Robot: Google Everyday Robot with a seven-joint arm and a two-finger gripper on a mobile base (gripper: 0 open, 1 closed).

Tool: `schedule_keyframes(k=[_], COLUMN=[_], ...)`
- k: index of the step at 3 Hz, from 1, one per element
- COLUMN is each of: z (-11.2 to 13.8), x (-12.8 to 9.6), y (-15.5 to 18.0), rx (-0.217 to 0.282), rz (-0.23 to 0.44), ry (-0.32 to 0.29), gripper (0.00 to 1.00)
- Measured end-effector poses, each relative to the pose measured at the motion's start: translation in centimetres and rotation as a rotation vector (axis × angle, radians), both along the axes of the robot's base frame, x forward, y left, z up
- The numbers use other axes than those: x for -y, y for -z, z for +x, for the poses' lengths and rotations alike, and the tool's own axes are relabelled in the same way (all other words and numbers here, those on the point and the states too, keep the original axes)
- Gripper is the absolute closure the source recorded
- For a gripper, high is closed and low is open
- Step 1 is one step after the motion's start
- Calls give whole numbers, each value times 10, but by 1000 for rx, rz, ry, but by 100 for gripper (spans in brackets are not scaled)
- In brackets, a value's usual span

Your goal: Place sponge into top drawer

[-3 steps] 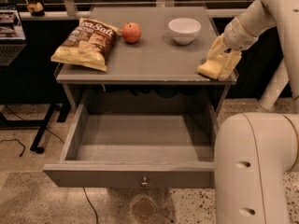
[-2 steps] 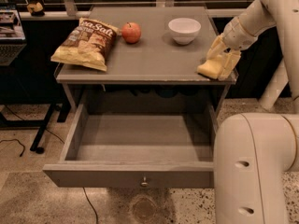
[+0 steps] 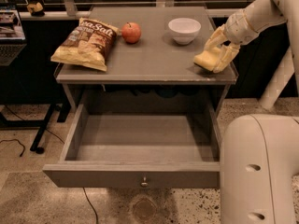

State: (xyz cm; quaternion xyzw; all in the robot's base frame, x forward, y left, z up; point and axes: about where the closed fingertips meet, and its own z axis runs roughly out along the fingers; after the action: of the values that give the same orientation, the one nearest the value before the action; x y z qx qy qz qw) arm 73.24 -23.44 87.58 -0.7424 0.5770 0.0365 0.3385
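Grey cabinet seen from the front and above, with the robot's arm [image 3: 254,15] reaching in from the upper right. The tool [image 3: 218,55] sits low over the front right corner of the tabletop [image 3: 154,59], directly at the sponge [image 3: 204,61]; the sponge, a pale yellow block, is held just above the tabletop close to its right edge, in contact with the tool. Tool and sponge share nearly the same colour, but the tool is clenched on the sponge. Behind the sponge and slightly to its left stands a white bowl [image 3: 184,29]; further left lies a red apple [image 3: 131,32], and at the left end a chip bag [image 3: 84,43] lies flat, reaching the front left corner. Below the tabletop the top drawer [image 3: 117,174] is pulled fully open, its interior showing only the grey floor, with a small metal knob [image 3: 144,182] at the centre of its front panel. The robot's pale body [image 3: 259,171] fills the lower right, just beside the drawer's right end
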Motion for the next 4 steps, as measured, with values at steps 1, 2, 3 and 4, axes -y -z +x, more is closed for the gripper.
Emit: schedule_keyframes(k=[1, 2, 3, 4], z=[-8, -27, -48, -68], x=[-6, -7, -1, 2], y=[-19, -22, -27, -25], rx=[40, 47, 63, 62], rz=[58, 144, 241, 314], ry=[-43, -117, -160, -181], gripper=[100, 100, 100, 100])
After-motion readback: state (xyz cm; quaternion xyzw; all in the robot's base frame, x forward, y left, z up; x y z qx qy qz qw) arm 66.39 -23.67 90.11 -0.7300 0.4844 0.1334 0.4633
